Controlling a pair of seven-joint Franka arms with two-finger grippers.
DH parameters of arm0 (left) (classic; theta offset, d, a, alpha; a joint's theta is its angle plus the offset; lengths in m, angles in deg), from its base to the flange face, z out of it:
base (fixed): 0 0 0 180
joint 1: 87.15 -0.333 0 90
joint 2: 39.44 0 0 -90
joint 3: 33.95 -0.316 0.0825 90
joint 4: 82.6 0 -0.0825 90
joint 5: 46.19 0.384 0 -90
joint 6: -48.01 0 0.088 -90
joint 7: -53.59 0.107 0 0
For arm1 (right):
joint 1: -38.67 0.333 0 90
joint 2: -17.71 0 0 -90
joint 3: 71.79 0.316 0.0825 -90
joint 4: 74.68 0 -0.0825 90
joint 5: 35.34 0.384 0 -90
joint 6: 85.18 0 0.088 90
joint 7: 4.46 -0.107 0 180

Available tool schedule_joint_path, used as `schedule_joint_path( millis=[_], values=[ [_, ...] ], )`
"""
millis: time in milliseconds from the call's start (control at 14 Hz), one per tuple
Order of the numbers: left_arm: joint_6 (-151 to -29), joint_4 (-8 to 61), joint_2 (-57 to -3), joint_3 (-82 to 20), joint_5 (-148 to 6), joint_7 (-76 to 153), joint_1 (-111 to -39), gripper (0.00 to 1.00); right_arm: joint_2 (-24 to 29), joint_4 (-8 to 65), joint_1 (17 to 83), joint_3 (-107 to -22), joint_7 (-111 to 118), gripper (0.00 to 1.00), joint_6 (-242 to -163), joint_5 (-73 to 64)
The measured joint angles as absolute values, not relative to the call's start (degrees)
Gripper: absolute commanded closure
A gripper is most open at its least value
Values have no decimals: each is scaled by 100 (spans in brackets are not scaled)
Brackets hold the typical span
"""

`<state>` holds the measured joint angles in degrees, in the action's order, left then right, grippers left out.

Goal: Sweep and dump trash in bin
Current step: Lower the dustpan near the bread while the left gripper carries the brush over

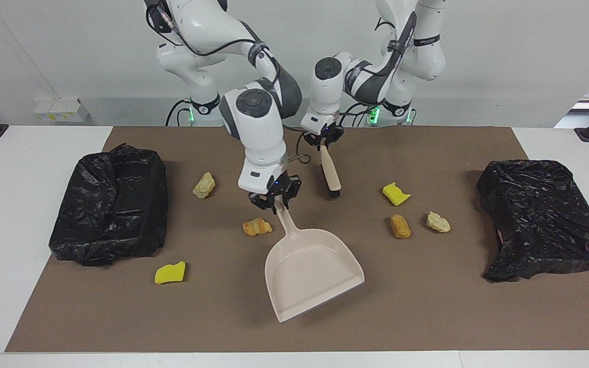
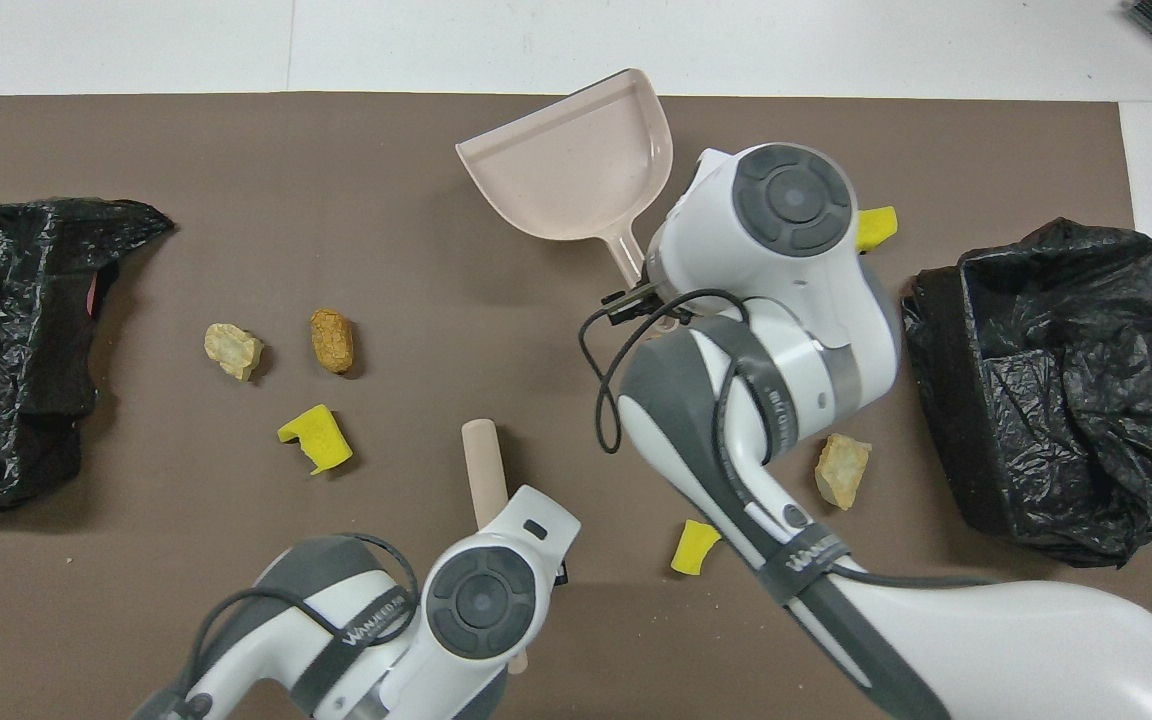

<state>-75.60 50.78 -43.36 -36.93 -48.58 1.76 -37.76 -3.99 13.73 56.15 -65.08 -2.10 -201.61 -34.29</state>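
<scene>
Nearest the robots, the left gripper (image 1: 323, 144) has its jaws clamped on the handle of a brush (image 1: 331, 173), bristles down on the brown mat (image 1: 427, 306) of the worktop (image 1: 18, 204). Farther out, the right gripper (image 1: 276, 200) grips the handle of the beige dustpan (image 1: 310, 271), whose pan is held above the mat. Trash lies scattered around: a yellow sponge scrap (image 1: 395, 193), an orange lump (image 1: 400, 226), a pale lump (image 1: 437, 222), another orange lump (image 1: 257, 227). A black-lined bin (image 1: 110, 204) stands at each end.
</scene>
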Motion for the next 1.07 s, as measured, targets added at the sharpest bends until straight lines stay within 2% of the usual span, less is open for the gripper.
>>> schedule_joint_path(
  millis=[286,1073],
  values=[
    [-7342,5015,-4505,-3715,-4482,570,-4741,100,-274,1375,5314,-6513,1875,100,-19732,-3493],
    [-7272,4714,-4370,-3724,-4161,3167,-7484,100,104,1925,5574,-6463,4937,100,-19207,-4143]
  ],
)
